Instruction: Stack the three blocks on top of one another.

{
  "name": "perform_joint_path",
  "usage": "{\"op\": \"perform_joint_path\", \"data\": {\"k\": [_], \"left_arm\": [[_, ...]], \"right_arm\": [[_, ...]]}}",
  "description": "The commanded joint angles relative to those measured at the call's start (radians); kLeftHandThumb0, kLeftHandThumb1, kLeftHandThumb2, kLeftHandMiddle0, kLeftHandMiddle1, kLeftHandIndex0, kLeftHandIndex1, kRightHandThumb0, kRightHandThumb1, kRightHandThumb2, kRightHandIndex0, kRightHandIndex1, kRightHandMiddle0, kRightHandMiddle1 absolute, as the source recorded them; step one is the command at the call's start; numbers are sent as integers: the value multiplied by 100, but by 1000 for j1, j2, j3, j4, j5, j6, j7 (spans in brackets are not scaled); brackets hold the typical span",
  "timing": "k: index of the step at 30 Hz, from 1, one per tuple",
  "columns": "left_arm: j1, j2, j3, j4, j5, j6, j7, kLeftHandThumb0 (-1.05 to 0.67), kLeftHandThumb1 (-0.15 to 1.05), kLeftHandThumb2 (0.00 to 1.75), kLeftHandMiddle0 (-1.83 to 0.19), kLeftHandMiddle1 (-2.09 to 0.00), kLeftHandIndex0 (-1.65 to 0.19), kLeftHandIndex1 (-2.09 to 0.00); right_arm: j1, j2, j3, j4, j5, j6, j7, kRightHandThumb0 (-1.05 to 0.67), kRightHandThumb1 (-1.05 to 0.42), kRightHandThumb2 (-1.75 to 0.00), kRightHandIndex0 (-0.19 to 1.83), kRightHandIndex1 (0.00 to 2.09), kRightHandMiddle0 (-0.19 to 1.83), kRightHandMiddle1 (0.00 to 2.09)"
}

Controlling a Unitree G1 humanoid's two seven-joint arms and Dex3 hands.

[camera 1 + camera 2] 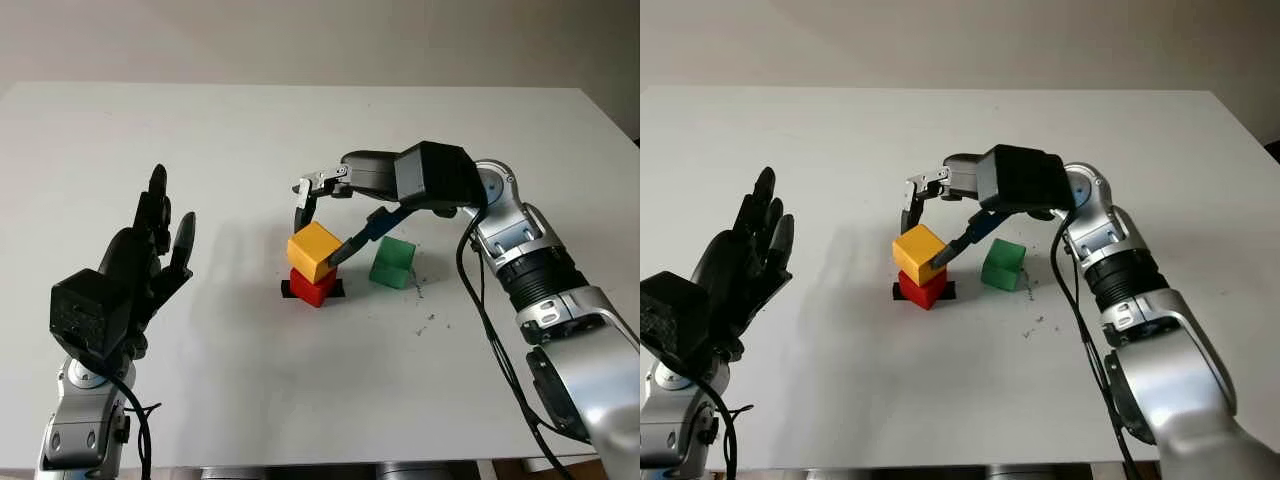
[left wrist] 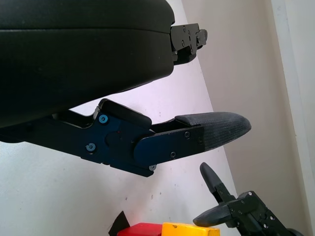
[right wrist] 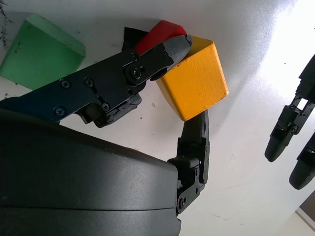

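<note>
A yellow block (image 1: 315, 250) sits tilted on top of a red block (image 1: 312, 287), which stands on a black tape mark (image 1: 287, 290) near the table's middle. My right hand (image 1: 318, 240) reaches in from the right and is shut on the yellow block: in the right wrist view the thumb (image 3: 172, 46) presses one side and a finger (image 3: 197, 132) the opposite side. A green block (image 1: 392, 262) stands on the table just right of the stack, under the right hand's shell. My left hand (image 1: 150, 250) is open and raised at the left, well away from the blocks.
The white table (image 1: 300, 400) stretches wide around the stack. A few small dark specks (image 1: 425, 320) mark the surface near the green block. The right arm's cable (image 1: 480, 310) hangs beside the forearm.
</note>
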Motion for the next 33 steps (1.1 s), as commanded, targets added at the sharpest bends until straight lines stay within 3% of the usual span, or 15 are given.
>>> {"op": "perform_joint_path", "data": {"k": [1,12,15,16,19,22,33], "left_arm": [[9,0,2,-23,-1,13,2,-79,105,62,14,-5,14,-6],[12,-3,0,-24,5,8,5,-78,105,62,15,-5,15,-5],[14,-3,2,-22,0,4,0,-79,105,62,15,-5,15,-5],[14,-3,3,-20,-2,0,-2,-79,105,62,15,-5,15,-5],[16,-4,4,-20,-5,4,-1,-79,105,61,15,-5,15,-5],[17,-5,2,-22,-1,14,5,-80,105,61,15,-5,14,-6],[16,-1,1,-25,18,5,6,-80,105,60,14,-6,14,-6]], "right_arm": [[-19,5,3,11,1,-19,4,-46,-96,-5,13,5,36,146],[-13,-12,10,-7,-27,-34,2,-46,-94,-5,11,4,28,138],[-11,-24,17,-22,-45,-45,8,-53,-90,-5,3,3,12,111],[-10,-26,18,-26,-48,-46,10,-55,-89,-5,-1,3,11,92],[-4,-40,28,-48,-66,-58,13,-59,-86,-5,-11,3,5,62],[4,-55,38,-82,-86,-68,11,-63,-85,-5,-18,3,2,41],[30,-99,29,-135,-86,-122,11,-75,-84,-5,-19,0,-15,16]]}}
